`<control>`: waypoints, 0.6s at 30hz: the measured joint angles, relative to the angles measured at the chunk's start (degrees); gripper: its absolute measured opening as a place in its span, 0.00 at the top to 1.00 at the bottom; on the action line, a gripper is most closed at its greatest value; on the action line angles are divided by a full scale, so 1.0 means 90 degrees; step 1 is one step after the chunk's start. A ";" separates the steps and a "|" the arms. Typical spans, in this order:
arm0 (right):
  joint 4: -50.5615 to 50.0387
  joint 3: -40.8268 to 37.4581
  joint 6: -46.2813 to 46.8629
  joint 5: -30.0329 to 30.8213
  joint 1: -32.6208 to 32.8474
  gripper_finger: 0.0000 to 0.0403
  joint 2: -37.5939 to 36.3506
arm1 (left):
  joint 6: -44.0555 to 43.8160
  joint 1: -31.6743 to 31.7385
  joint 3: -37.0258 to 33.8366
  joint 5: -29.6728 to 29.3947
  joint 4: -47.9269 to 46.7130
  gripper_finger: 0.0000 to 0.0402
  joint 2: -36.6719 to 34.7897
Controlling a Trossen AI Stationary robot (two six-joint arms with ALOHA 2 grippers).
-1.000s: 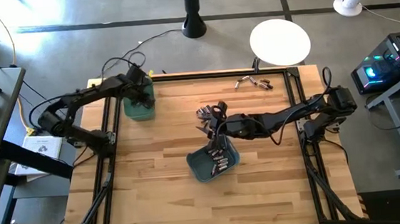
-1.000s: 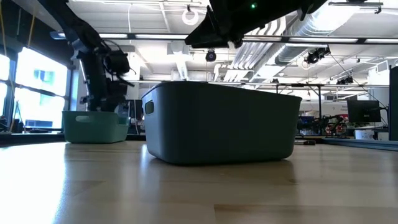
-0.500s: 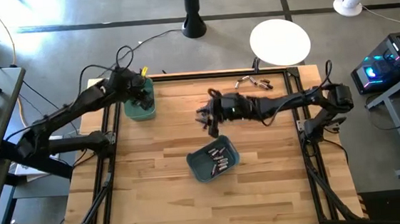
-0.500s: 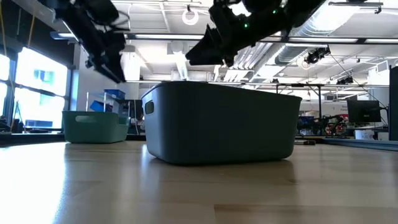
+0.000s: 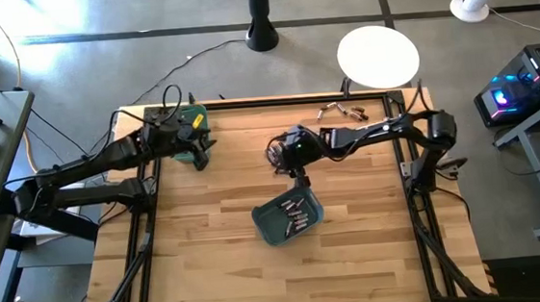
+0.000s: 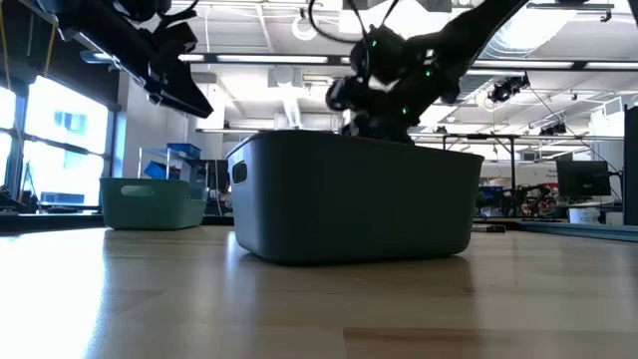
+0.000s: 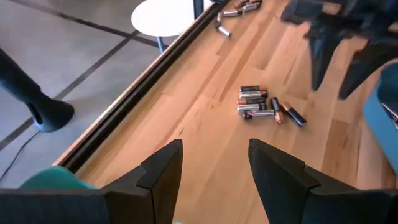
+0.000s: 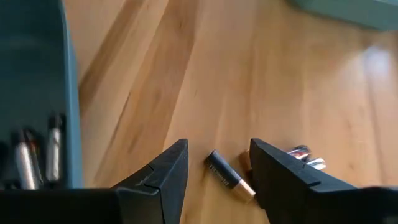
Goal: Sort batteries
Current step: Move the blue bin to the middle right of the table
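Observation:
A small pile of batteries (image 5: 274, 154) lies on the wooden table just beyond the dark teal bin (image 5: 268, 226), which holds several batteries (image 5: 295, 215). My right gripper (image 5: 291, 167) hangs open low over the pile. One battery (image 8: 225, 175) lies on the wood between its fingers, which do not touch it. My left gripper (image 5: 202, 147) is open and empty above the light green bin (image 5: 185, 154) at the far left. In the left wrist view, it (image 7: 214, 165) points across at the pile (image 7: 261, 107). More batteries (image 5: 344, 112) lie at the far right edge.
The table's black frame rail (image 5: 247, 103) runs along the far edge. A white round stool (image 5: 378, 56) and a black post base (image 5: 261, 36) stand on the floor beyond it. Bare wood spreads over the near half of the table (image 5: 261, 277).
My left gripper has risen out of the light green bin, tipped up from pointing down and moved out to the right and toward the near side. My right gripper has gone from above the dark teal bin toward the far edge, turned and come down over the loose pile of batteries.

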 joint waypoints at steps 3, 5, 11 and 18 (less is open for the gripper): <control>-0.0026 -0.0001 -0.0441 -0.0108 -0.0087 0.59 0.0245 | -0.0002 -0.0038 -0.0030 -0.0009 0.0061 0.56 0.0027; 0.0023 0.0005 -0.0632 -0.0094 -0.0147 0.59 0.0354 | -0.0011 -0.0038 -0.0030 -0.0012 0.0107 0.56 0.0042; 0.0016 0.0004 -0.0636 -0.0104 -0.0311 0.59 0.0448 | -0.0010 -0.0038 -0.0030 -0.0012 0.0379 0.56 0.0055; 0.0168 0.0018 -0.0623 -0.0072 -0.0070 0.59 0.0386 | -0.0005 -0.0041 -0.0030 -0.0011 0.0373 0.56 0.0055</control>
